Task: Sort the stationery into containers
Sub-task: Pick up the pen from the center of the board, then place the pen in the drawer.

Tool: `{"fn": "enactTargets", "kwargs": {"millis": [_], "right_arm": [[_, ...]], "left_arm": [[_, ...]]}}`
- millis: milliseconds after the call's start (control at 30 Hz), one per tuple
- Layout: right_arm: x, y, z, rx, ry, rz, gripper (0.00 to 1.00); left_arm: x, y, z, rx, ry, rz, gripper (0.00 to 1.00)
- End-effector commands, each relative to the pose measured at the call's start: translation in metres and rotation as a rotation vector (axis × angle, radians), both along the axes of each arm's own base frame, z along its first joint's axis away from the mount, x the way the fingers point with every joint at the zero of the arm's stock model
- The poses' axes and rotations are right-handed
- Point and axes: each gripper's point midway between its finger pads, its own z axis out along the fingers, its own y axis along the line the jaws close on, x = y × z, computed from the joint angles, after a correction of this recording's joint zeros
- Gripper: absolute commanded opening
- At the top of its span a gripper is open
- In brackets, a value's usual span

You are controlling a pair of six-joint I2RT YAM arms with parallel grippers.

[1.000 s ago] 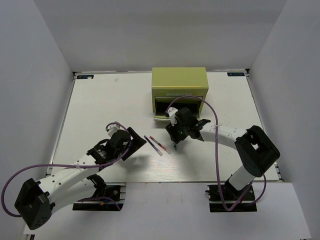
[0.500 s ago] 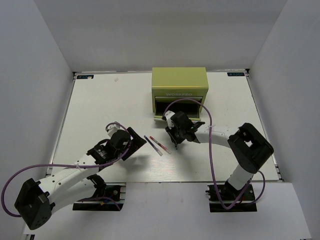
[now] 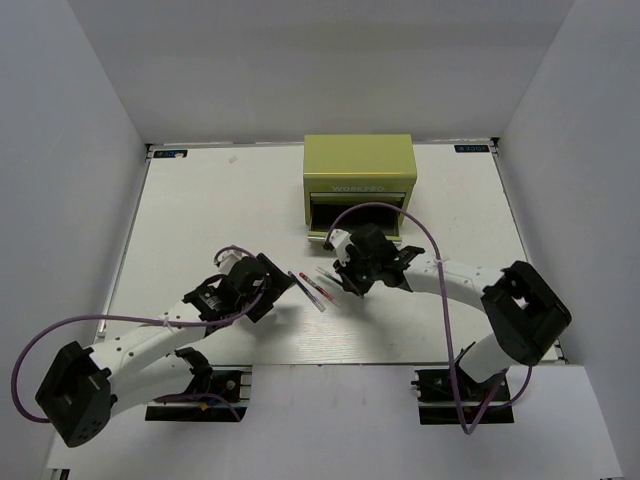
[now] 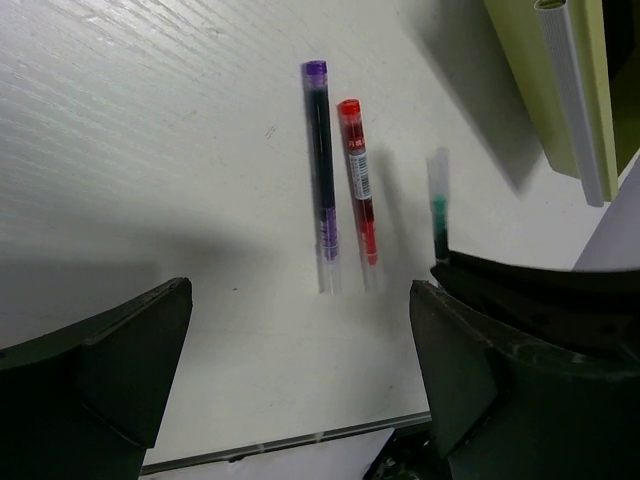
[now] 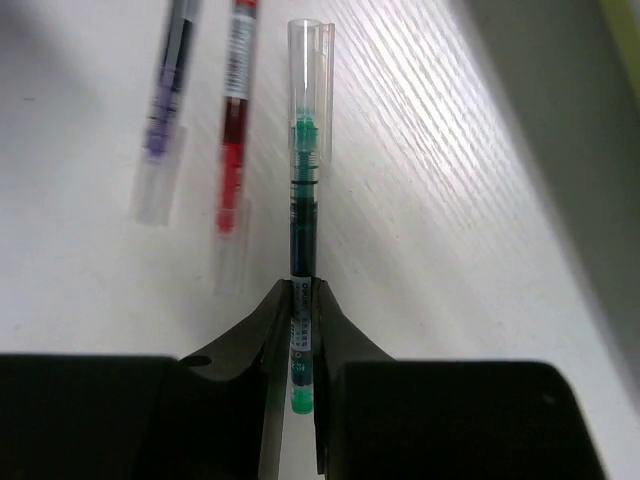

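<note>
1. Right tool [image 5: 300, 300] now pinches green pen [image 5: 301, 190], shifted left beside red pen [image 5: 233, 150]; chest [image 3: 359, 170] drop likely next.
2. Left tool [image 4: 300, 345], spread, is beside purple pen [image 4: 322, 160] on counter [image 3: 200, 220].

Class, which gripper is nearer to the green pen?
Right. The right gripper is clamped on the green pen; the left gripper sits apart, beyond the purple pen and red pen.
</note>
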Motion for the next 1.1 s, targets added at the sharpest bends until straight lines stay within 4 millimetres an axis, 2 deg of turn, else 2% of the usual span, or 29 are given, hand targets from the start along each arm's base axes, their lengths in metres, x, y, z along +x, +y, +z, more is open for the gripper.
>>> {"fn": "enactTargets", "kwargs": {"millis": [0,33,67,100,133,233,367,433,600,667,700,733,800,833,900,933,1033,1067], "right_arm": [[0.004,0.023,0.062,0.121,-0.126,0.164,0.06],[0.012,0.029,0.082,0.142,-0.183,0.193,0.06],[0.014,0.028,0.091,0.135,-0.223,0.228,0.06],[0.02,0.028,0.099,0.128,-0.268,0.243,0.05],[0.028,0.033,0.118,0.148,-0.315,0.247,0.05],[0.052,0.028,0.142,0.111,-0.436,0.244,0.04],[0.084,0.017,0.16,0.017,-0.597,0.267,0.0],[0.101,0.008,0.163,-0.027,-0.646,0.239,0.0],[0.132,-0.016,0.151,-0.145,-0.718,0.285,0.0],[0.139,-0.021,0.147,-0.158,-0.722,0.29,0.0],[0.142,-0.021,0.147,-0.173,-0.737,0.315,0.0],[0.146,-0.025,0.141,-0.172,-0.72,0.324,0.0],[0.151,-0.026,0.143,-0.186,-0.726,0.357,0.0],[0.149,-0.026,0.13,-0.185,-0.683,0.388,0.01],[0.152,-0.025,0.131,-0.192,-0.692,0.419,0.1],[0.156,-0.026,0.127,-0.196,-0.687,0.414,0.21],[0.16,-0.027,0.12,-0.208,-0.664,0.414,0.43],[0.167,-0.027,0.123,-0.208,-0.663,0.4,0.58]], "left_arm": [[0.013,-0.013,0.019,-0.07,0.003,0.047,0.99],[0.018,-0.018,0.027,-0.087,-0.002,0.056,0.98],[0.019,-0.019,0.022,-0.064,0.022,0.057,0.98],[0.023,-0.023,0.027,-0.066,0.02,0.057,0.96],[0.024,-0.024,0.026,-0.054,0.032,0.058,0.95],[0.026,-0.031,0.018,-0.019,0.093,0.045,0.89],[0.025,-0.041,0.008,0.0,0.17,0.028,0.8],[0.021,-0.044,-0.002,0.002,0.212,0.02,0.78],[0.028,-0.057,-0.006,-0.02,0.22,0.022,0.76],[0.037,-0.062,0.0,-0.021,0.203,0.029,0.76],[0.037,-0.062,-0.008,-0.006,0.22,0.031,0.76],[0.039,-0.064,-0.006,-0.008,0.218,0.031,0.76],[0.041,-0.066,-0.008,-0.002,0.223,0.031,0.76],[0.041,-0.066,-0.012,0.0,0.235,0.04,0.76],[0.039,-0.068,-0.016,0.004,0.245,0.039,0.76],[0.039,-0.068,-0.015,-0.003,0.249,0.049,0.76],[0.037,-0.071,-0.023,-0.007,0.277,0.05,0.76],[0.035,-0.069,-0.029,0.011,0.294,0.052,0.75]]}}
